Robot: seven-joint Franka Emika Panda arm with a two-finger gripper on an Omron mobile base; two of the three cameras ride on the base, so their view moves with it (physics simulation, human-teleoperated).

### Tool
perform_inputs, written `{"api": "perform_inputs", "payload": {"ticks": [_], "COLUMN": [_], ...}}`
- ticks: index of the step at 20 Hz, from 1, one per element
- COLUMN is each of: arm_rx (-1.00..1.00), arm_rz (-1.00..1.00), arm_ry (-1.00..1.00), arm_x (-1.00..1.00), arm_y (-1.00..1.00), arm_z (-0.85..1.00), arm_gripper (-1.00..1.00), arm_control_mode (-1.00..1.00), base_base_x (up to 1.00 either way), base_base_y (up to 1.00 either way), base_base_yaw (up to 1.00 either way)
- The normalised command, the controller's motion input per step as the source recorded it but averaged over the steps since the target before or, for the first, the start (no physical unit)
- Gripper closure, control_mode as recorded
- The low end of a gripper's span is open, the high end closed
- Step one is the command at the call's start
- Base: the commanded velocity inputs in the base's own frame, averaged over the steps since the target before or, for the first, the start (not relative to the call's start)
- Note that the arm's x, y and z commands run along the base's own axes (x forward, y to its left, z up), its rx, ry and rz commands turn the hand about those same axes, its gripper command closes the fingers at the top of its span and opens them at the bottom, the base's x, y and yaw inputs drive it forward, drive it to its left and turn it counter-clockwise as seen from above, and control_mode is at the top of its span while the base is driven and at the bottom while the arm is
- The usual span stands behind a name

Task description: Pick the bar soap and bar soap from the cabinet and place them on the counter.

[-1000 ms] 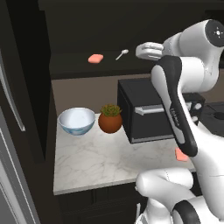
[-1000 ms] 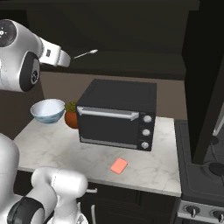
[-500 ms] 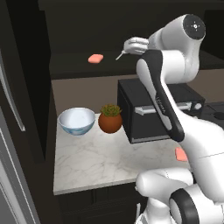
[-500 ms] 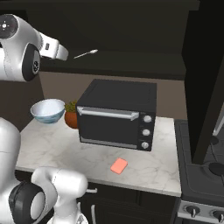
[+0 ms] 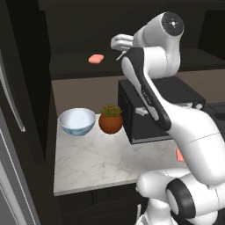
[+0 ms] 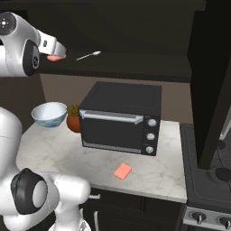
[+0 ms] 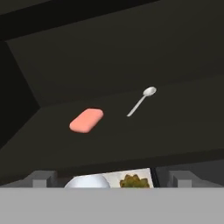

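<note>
One soap [image 6: 122, 171] already on counter [image 6: 54, 149]; second soap [image 7: 86, 120] left on cabinet shelf [image 7: 131, 135]; my gripper [image 7: 107, 180] wide open, empty.

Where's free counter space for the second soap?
Bare marble counter in front of the bowl and potted plant, and right of the placed bar soap before the toaster oven. The back row is crowded.
</note>
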Motion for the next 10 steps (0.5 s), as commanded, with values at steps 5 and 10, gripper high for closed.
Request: {"api": "perform_inputs", "payload": {"ticks": [5, 10], "arm_rx": [0.00, 0.00], "arm_rz": [0.00, 0.00], "arm_ry": [0.00, 0.00], "arm_x": [0.27, 0.18], "arm_y": [0.26, 0.25], "arm_z": [0.00, -0.02], "arm_gripper": [-1.00, -1.00], "arm_control_mode": [-1.00, -1.00], "base_base_x": [0.00, 0.00], "base_base_y": [0.00, 0.00], "base_base_yaw": [0.00, 0.00]}}
